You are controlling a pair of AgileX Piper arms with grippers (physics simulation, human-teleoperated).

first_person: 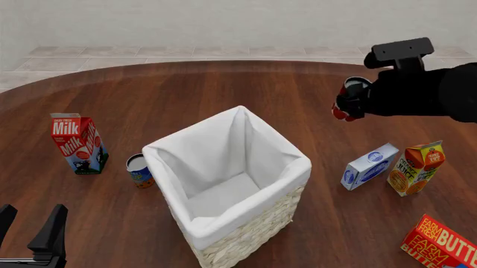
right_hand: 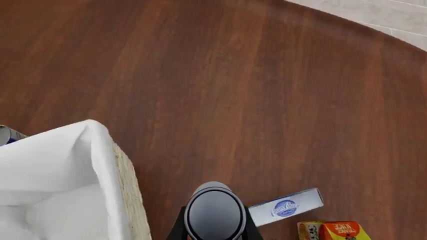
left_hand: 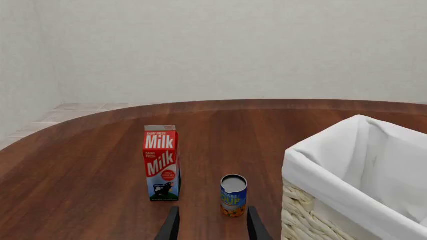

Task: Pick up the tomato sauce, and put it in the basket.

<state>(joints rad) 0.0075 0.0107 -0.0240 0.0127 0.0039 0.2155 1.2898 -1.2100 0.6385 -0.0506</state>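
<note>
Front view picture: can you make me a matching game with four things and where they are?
Things:
1. milk carton
2. tomato sauce
3. basket
4. butter box

Places:
A. held up in the right gripper
B. middle of the table
C. far left, standing upright
D. bottom right corner

Pairs: 1-C, 2-A, 3-B, 4-D

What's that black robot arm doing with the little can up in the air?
The right gripper is holding the tomato sauce up above the table, off to the right of the basket. The can isn't over the basket yet, and the basket has nothing in it. The left gripper is open and empty, low near the milk carton and the blue-and-orange can.
</note>
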